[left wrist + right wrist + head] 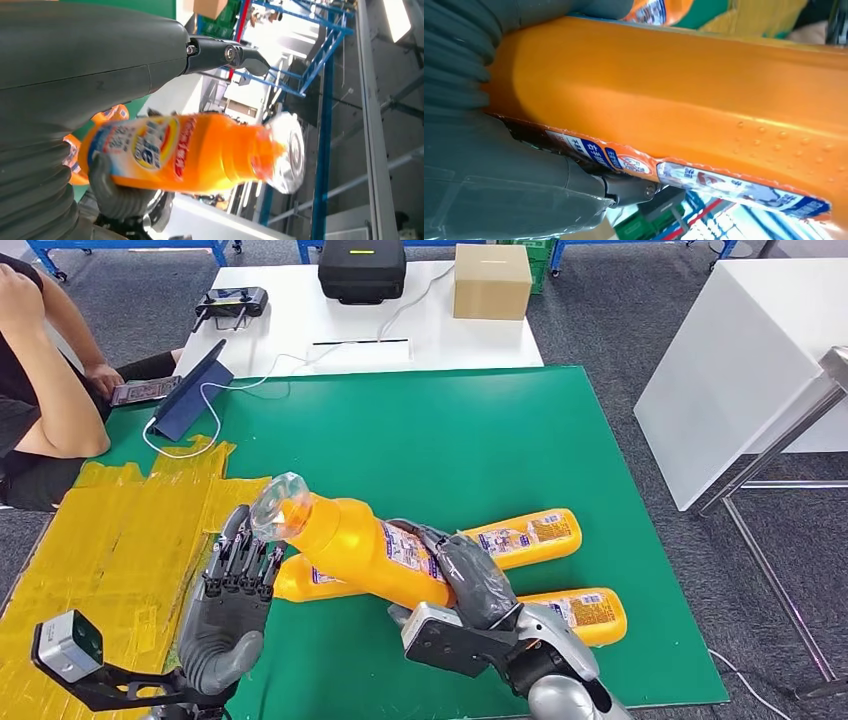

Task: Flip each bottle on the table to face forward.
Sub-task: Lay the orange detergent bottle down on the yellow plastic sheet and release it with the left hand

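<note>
Left hand (228, 605) open beside the cap, fingers (243, 558) released. Raised bottle (365, 548), tilted above the green tabletop (480, 440), grasped by the right hand (475, 585). Risk: slick, dot-embossed plastic may slip onto the three lying bottles (540, 535).

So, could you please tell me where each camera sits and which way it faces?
Head view: high on the body, looking forward and down at the green table; both arms show, the right robot hand holding the raised orange bottle, the left robot hand beside it.
Left wrist view: behind the left robot hand, facing that bottle's front label.
Right wrist view: behind the right robot hand, close against the bottle.
All three share the raised bottle.
</note>
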Controlling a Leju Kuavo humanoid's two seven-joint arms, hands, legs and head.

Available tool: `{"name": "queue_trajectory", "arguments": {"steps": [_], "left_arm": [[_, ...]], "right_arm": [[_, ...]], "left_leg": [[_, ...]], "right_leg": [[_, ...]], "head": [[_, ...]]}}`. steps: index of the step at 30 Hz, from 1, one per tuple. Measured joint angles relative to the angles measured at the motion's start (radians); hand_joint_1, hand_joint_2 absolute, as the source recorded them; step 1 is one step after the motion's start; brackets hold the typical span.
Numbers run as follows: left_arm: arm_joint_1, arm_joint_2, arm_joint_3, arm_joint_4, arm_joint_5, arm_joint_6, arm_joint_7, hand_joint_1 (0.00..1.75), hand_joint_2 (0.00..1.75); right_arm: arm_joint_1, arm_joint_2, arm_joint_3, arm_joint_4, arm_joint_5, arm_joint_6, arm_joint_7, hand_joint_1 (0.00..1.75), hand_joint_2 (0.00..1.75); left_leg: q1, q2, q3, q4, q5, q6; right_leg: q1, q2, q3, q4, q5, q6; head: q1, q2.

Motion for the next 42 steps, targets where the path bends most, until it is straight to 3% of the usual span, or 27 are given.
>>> {"name": "queue_trajectory", "arguments": {"steps": [6, 19, 20, 23, 24, 42], "left_arm": [[-0.005, 0.008, -0.009, 0.012, 0.013, -0.014, 0.001, 0.00, 1.75], [-0.006, 0.013, -0.009, 0.036, 0.048, -0.031, -0.002, 0.00, 1.75], [-0.006, 0.014, -0.009, 0.038, 0.054, -0.035, -0.002, 0.17, 1.75], [-0.006, 0.016, -0.009, 0.046, 0.079, -0.051, -0.003, 1.48, 1.75], [-0.006, 0.017, -0.009, 0.049, 0.088, -0.058, -0.005, 1.75, 1.75], [-0.020, 0.027, -0.009, 0.080, 0.114, -0.088, -0.021, 1.75, 1.75]], "right_arm": [[-0.054, -0.007, 0.083, 0.018, 0.007, 0.064, 0.011, 1.75, 1.75], [-0.152, 0.036, 0.223, 0.054, 0.032, 0.160, 0.008, 1.75, 1.75], [-0.160, 0.039, 0.231, 0.055, 0.032, 0.166, 0.009, 1.75, 1.75], [-0.183, 0.048, 0.249, 0.059, 0.028, 0.178, 0.020, 1.75, 1.75], [-0.188, 0.049, 0.253, 0.060, 0.025, 0.180, 0.023, 1.75, 1.75], [-0.201, 0.051, 0.262, 0.088, 0.011, 0.168, 0.026, 1.75, 1.75]], "left_leg": [[0.000, 0.000, 0.000, 0.000, 0.000, 0.000], [0.000, 0.000, 0.000, 0.000, 0.000, 0.000], [0.000, 0.000, 0.000, 0.000, 0.000, 0.000], [0.000, 0.000, 0.000, 0.000, 0.000, 0.000], [0.000, 0.000, 0.000, 0.000, 0.000, 0.000], [0.000, 0.000, 0.000, 0.000, 0.000, 0.000]], "right_leg": [[0.000, 0.000, 0.000, 0.000, 0.000, 0.000], [0.000, 0.000, 0.000, 0.000, 0.000, 0.000], [0.000, 0.000, 0.000, 0.000, 0.000, 0.000], [0.000, 0.000, 0.000, 0.000, 0.000, 0.000], [0.000, 0.000, 0.000, 0.000, 0.000, 0.000], [0.000, 0.000, 0.000, 0.000, 0.000, 0.000]], "head": [[0.000, 0.000], [0.000, 0.000], [0.000, 0.000], [0.000, 0.000], [0.000, 0.000], [0.000, 0.000]]}}
